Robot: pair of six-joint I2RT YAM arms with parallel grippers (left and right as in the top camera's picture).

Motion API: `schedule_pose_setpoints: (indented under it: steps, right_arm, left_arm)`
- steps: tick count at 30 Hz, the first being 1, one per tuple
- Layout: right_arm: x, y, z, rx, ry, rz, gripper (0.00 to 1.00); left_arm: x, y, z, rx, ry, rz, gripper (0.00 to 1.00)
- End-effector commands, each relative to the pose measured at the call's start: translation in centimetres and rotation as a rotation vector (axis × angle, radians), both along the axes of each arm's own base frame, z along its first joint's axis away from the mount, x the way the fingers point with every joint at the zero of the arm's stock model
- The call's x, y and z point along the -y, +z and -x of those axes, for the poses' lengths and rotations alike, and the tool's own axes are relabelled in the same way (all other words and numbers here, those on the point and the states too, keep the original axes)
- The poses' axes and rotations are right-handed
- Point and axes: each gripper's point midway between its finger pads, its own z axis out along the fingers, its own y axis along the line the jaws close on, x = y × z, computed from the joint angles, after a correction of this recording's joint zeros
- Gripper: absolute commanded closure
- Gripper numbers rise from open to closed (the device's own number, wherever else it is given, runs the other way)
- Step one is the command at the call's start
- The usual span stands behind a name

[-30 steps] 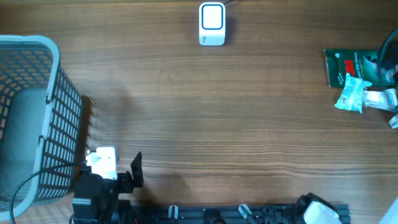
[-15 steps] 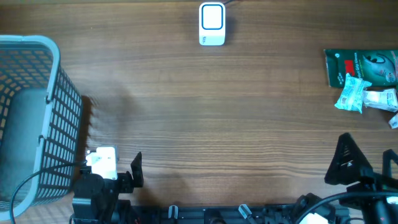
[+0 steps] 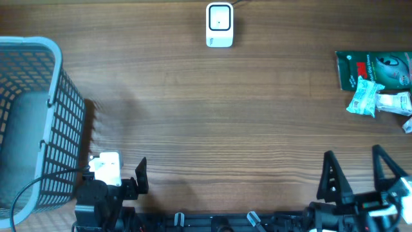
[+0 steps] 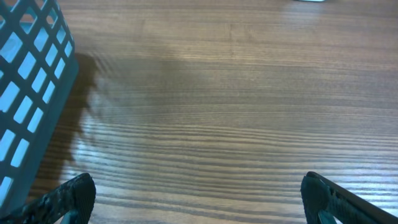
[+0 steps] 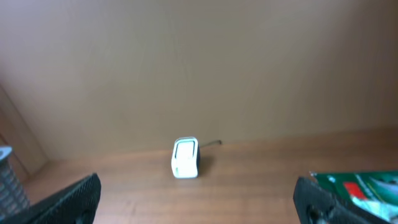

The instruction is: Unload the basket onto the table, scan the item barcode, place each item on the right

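The white barcode scanner [image 3: 219,24] stands at the far middle of the table and also shows in the right wrist view as the scanner [image 5: 185,158]. At the right edge lie the items: a green packet [image 3: 373,67], a pale blue crinkled packet [image 3: 364,98] and a white packet [image 3: 394,103]. My right gripper [image 3: 358,173] is open and empty near the front right, well short of the items, facing the scanner; the right wrist view shows the same gripper [image 5: 198,202] with wide jaws. My left gripper [image 4: 199,202] is open over bare wood at the front left.
A blue-grey plastic basket [image 3: 32,122] fills the left side, close to my left arm, with one dark finger [image 3: 140,175] showing beside it. A basket wall [image 4: 25,106] takes up the left of the left wrist view. Brown wood runs between scanner and arms.
The right arm has swung from the right edge by the items back to the front right, with both open fingers now in the overhead view. The left arm has not moved.
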Motion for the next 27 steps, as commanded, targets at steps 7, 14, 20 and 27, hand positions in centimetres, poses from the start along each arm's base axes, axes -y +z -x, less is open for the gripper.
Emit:
schedule_pose_setpoints:
  steps: [7, 14, 20, 27]
  right_arm:
    - [1.0, -7.3, -4.7, 0.012, -0.013, -0.088, 0.00]
    - [-0.1, -10.2, -9.1, 0.151, 0.027, -0.053, 0.00]
    - [0.4, -14.8, -11.1, 0.117, -0.014, -0.083, 0.00]
    - [0.6, -18.6, -12.0, 0.066, -0.032, -0.078, 0.00]
  left_arm:
    - [0.0, 0.1, 0.0, 0.007, 0.005, 0.006, 0.00]
    - [0.0, 0.1, 0.0, 0.006, 0.005, 0.006, 0.00]
    - [0.0, 0.1, 0.0, 0.006, 0.005, 0.006, 0.00]
    - [0.0, 0.1, 0.0, 0.006, 0.005, 0.006, 0.00]
